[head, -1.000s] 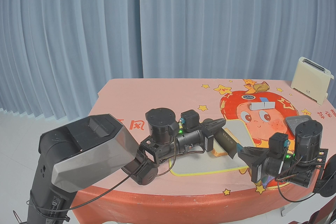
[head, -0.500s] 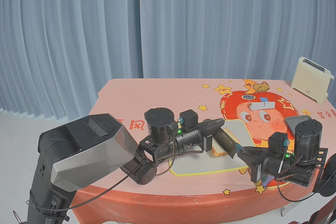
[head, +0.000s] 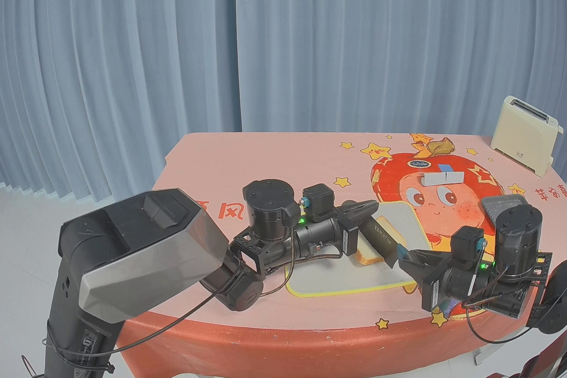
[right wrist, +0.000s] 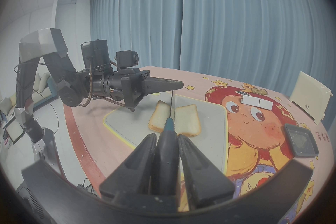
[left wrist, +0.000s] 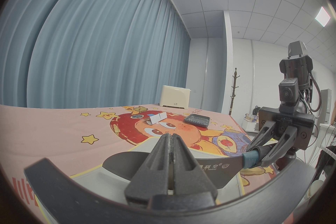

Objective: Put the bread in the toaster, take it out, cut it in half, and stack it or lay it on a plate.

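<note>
While my right gripper clamps the knife across the bread slice, toasting looks done. My left gripper hangs clenched, empty; finishing the cut and plating remain.

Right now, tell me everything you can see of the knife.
The knife has a broad dark blade, a teal collar and a dark handle clamped in the right gripper. It stands on edge, cutting edge down across the middle of the bread slice on the cutting board; the shut left gripper sits by its far end.
</note>
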